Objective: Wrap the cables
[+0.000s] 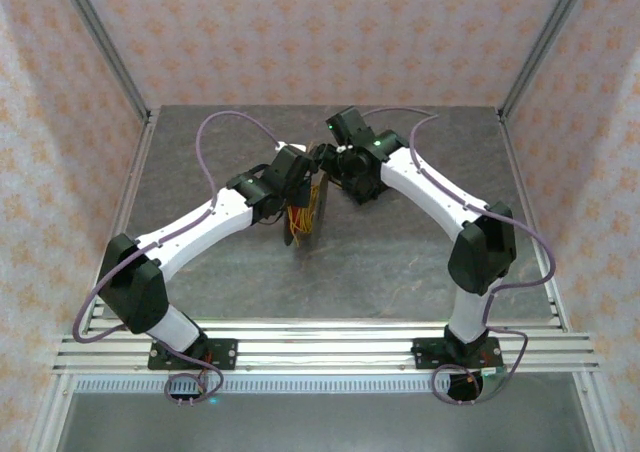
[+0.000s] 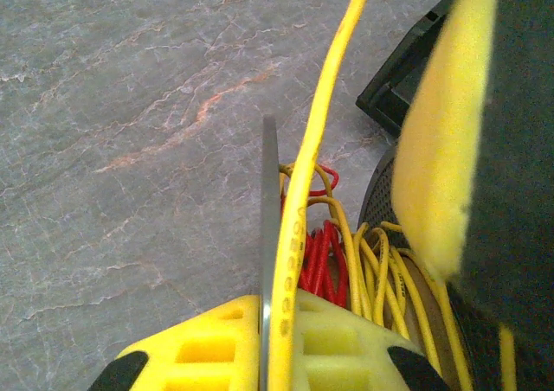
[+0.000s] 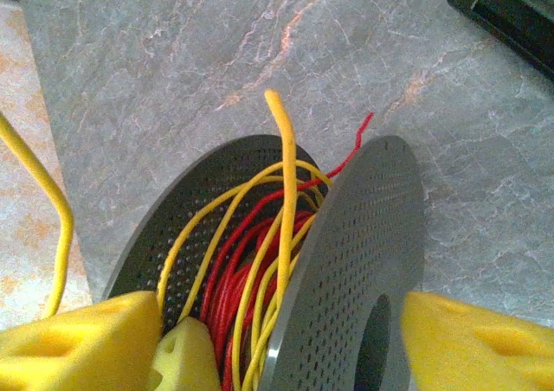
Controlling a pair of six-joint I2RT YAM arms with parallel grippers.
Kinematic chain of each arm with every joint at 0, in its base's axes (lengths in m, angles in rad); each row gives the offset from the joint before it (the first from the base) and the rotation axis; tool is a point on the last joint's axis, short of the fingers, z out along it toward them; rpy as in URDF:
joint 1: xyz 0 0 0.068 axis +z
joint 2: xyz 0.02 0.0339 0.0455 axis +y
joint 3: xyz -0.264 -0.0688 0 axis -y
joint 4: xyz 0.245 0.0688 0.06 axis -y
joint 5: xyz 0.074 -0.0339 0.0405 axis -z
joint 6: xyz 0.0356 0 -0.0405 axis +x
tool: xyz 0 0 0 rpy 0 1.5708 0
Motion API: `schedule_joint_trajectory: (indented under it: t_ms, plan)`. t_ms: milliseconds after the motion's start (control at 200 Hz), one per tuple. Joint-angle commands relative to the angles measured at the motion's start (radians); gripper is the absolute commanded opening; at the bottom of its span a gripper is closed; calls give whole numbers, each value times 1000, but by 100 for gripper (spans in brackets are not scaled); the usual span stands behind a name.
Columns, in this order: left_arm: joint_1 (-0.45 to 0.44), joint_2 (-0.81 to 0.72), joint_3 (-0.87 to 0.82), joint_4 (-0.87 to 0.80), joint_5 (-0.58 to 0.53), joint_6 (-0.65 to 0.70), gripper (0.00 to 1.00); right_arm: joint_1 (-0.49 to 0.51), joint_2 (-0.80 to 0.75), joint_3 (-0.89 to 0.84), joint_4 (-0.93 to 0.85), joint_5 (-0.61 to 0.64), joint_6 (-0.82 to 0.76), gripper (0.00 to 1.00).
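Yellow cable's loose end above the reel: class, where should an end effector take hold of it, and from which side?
Probably the free stretch of the yellow cable just below its tip, approached from outside the rim of the reel, along the gap between its perforated flanges. That part stands proud of both rims. Lower down it is walled in by them and tangled with red wire.
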Motion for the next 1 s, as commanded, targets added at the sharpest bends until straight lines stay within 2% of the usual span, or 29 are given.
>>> schedule_joint_trajectory:
  t_ms: [0,85,165,310,340,395,501,621,736,766,866,996]
  plan:
    - [-5,-15,32,103,-43,-27,0,28,32,23,-65,98,4,64]
    - [-5,-22,10,124,-29,-68,0,49,56,55,-98,146,-2,46]
    - [-6,-27,-17,152,-7,-109,0,63,81,82,-123,177,-10,38]
    - [-6,-36,-56,195,41,-176,0,71,126,122,-165,206,-27,0]
    - [-6,-39,-59,198,46,-203,0,71,134,135,-177,215,-32,0]
    - [-5,-50,-63,195,55,-231,14,73,146,157,-197,229,-47,0]
    - [-2,-92,-66,200,82,-267,48,74,151,183,-215,258,-83,0]
    - [19,-140,-42,173,113,-290,70,76,151,203,-221,280,-139,0]
    - [63,-177,-29,150,172,-320,95,78,150,208,-221,292,-189,0]
    - [76,-187,-29,146,195,-330,99,78,151,211,-223,295,-203,0]
    - [122,-214,-35,167,293,-368,99,77,161,233,-251,317,-239,0]
    - [169,-216,-26,238,515,-419,99,77,184,272,-290,356,-273,0]
